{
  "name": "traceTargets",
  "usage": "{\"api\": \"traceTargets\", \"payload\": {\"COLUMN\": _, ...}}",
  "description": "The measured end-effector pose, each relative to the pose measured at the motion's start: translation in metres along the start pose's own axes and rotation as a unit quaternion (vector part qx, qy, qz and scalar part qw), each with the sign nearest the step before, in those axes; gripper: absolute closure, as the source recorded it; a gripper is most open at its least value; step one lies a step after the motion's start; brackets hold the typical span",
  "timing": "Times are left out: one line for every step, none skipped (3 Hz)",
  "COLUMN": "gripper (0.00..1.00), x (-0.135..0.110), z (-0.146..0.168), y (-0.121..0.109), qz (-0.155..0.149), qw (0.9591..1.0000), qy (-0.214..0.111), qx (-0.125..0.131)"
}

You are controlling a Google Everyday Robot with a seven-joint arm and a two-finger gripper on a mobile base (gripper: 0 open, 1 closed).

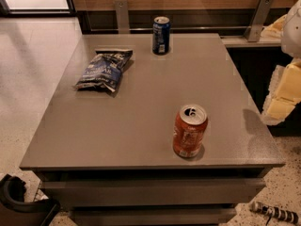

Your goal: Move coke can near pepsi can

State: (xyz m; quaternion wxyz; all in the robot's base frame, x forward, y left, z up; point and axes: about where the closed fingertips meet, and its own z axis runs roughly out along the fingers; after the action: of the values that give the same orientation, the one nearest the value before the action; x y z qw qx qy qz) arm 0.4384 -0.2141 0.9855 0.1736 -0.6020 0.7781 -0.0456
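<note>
A: How is the coke can [190, 131] sitting?

B: It is standing upright on the grey table [141, 126]. Its long axis is running straight up and down, and its silver top is facing upward with the opening showing. The pale lettering on its side is facing the front edge.

A: Where on the table is it standing?

B: In the front right part, near the front edge and touching nothing else.

A: And the gripper [282, 98]?

B: It is showing as a pale yellow, blocky shape at the right edge of the view, hanging out past the table's right side. Whether it is spread or pressed together I cannot tell, and it is gripping nothing that I can make out.

A: How is the can lying relative to it?

B: The can is sitting to the gripper's left and closer to the front edge, well apart from it.

A: What about the pepsi can [161, 35]?

B: It is standing upright too, at the middle of the far edge, with its white patch facing forward. It is well apart from the coke can.

A: Anything else?

B: A flat blue chip bag [104, 70] is lying at the far left of the table, left of the pepsi can.
</note>
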Motion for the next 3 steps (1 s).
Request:
{"api": "traceTargets", "payload": {"gripper": 0.0, "x": 0.0, "z": 0.0, "y": 0.0, "qz": 0.0, "qw": 1.0, "qy": 0.0, "qx": 0.0}}
{"api": "traceTargets", "payload": {"gripper": 0.0, "x": 0.001, "z": 0.002, "y": 0.002, "qz": 0.005, "qw": 0.9993, "qy": -0.036, "qx": -0.007}}
{"api": "traceTargets", "payload": {"gripper": 0.0, "x": 0.021, "z": 0.035, "y": 0.011, "qz": 0.012, "qw": 0.9903, "qy": -0.137, "qx": -0.022}}
